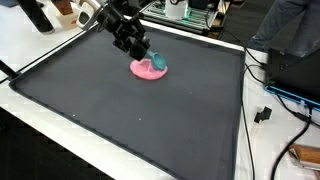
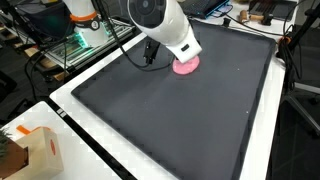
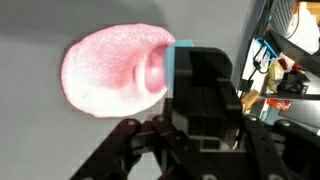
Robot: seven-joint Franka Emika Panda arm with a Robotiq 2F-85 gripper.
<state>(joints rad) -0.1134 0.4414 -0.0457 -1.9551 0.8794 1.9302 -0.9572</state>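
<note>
A white robot arm reaches in from the far edge of a dark grey mat that covers a white table. The arm bends steeply downward, wrist tilted towards the mat. Its black two-finger gripper sits low over a flattened piece of pink dough, which lies flat on the far half of the mat, towards its middle. A small teal scoop is held just over the dough, between the fingertips. In the wrist view the teal scoop shows just beside a black finger, with the dough spread beneath. The jaws pinch the scoop.
</note>
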